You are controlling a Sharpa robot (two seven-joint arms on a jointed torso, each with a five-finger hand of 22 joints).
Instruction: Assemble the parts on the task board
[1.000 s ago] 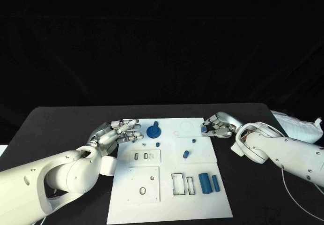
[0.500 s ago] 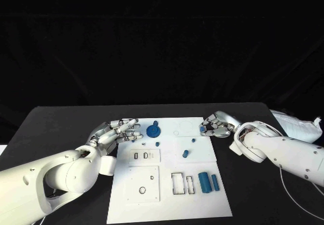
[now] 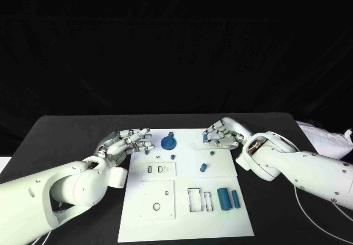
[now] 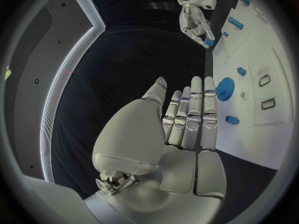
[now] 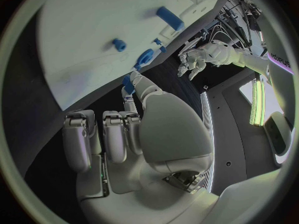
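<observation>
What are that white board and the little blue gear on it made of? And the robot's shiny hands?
The task board looks like matte white plastic, flat with cut-out slots. The blue gear seems moulded or printed plastic, evenly coloured and dull. The left hand and right hand gleam like brushed metal, though it may be silver-painted plastic.

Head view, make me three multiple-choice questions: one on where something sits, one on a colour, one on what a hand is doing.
1. Where is the round blue toothed wheel?
A on the flat white task board, by the left hand
B on the table, off the board
C stacked on another part

2. What colour is the task board?
A grey
B white
C blue

3. What is the right hand doing?
A lying flat on the table
B gripping the wheel
C pinching a small blue part

Answers: A, the wheel lies on the board's far end; B, the plate is plainly white; C, a blue piece sits between its fingertips.
</observation>
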